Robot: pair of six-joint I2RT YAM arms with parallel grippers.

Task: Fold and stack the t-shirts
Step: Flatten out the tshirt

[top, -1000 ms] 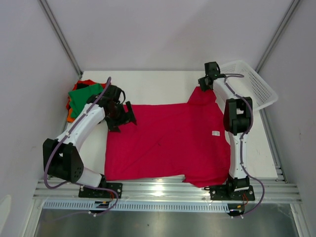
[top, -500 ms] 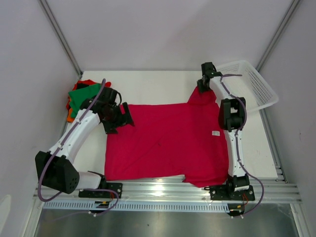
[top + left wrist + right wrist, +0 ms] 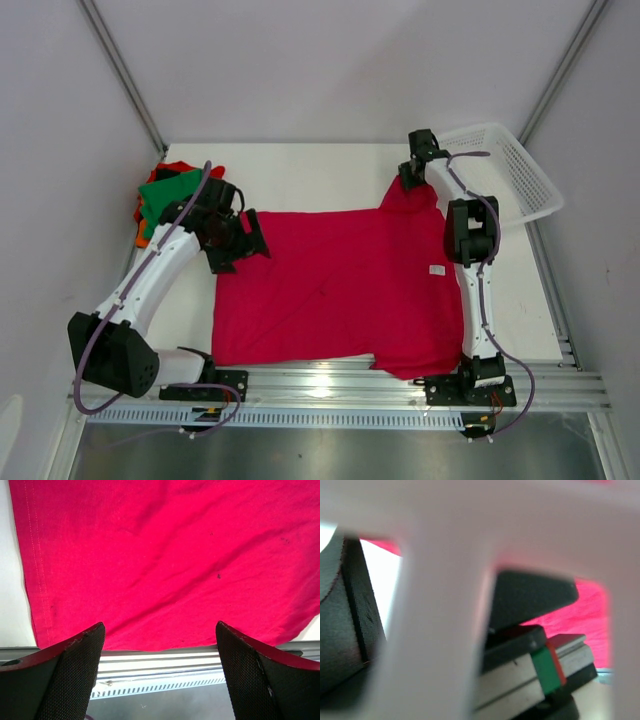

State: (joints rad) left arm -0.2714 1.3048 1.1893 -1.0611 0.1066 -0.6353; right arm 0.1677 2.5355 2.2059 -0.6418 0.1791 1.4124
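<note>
**Crimson t-shirt spread flat mid-worktop, fingers at its two upper corners**

The crimson t-shirt (image 3: 340,290) lies opened out across the centre of the frame. Its white neck tag (image 3: 437,270) is toward the right and its lower edge runs along the metal rail (image 3: 330,380) at the bottom. Over its upper left corner the left fingers (image 3: 258,235) stand wide apart with nothing between them. At the upper right, where the cloth draws up to a point, are the right fingers (image 3: 410,175); their own view is blurred, so I cannot tell whether they pinch it. In the upper left lies a pile with a green t-shirt (image 3: 165,195) over an orange t-shirt (image 3: 143,238) and a red one. In the upper right stands a white mesh basket (image 3: 510,180) at the worktop (image 3: 300,175) edge.
</note>
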